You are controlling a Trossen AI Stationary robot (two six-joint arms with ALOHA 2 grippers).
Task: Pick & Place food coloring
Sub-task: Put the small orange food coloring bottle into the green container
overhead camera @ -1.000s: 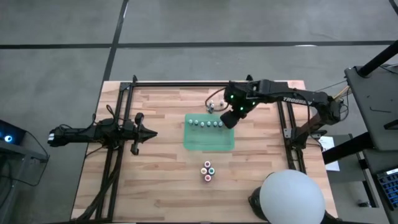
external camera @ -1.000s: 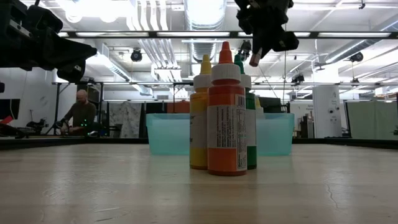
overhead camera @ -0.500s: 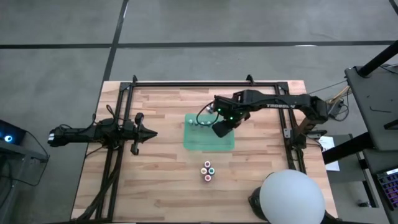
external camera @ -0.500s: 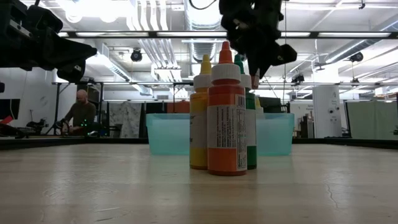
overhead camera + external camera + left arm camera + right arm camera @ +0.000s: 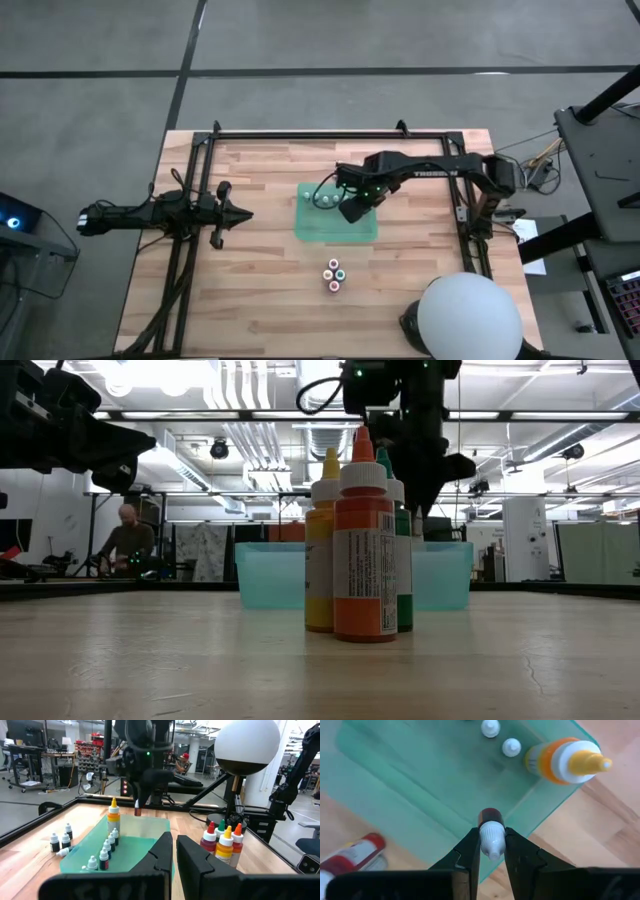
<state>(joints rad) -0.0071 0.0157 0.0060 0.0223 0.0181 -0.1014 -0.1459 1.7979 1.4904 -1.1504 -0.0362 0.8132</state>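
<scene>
**Small bottle carried over the green bin**

The right gripper (image 5: 492, 851) pinches a tiny white-capped, dark-bodied food coloring bottle (image 5: 491, 831) above the translucent green bin (image 5: 420, 795), likely to extend the row of small bottles (image 5: 106, 851) beside the taller yellow-orange dropper bottle (image 5: 565, 762). The left gripper (image 5: 174, 851) waits closed, well apart.

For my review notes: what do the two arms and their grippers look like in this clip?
Both arms are dark, slim, jointed links. The right arm carries white lettering along its forearm, small green lights near the wrist and a thin looping cable. The left arm is plain black. The left gripper has two blocky matte-black fingers; the right gripper has two black fingers tapering to narrow tips.
</scene>
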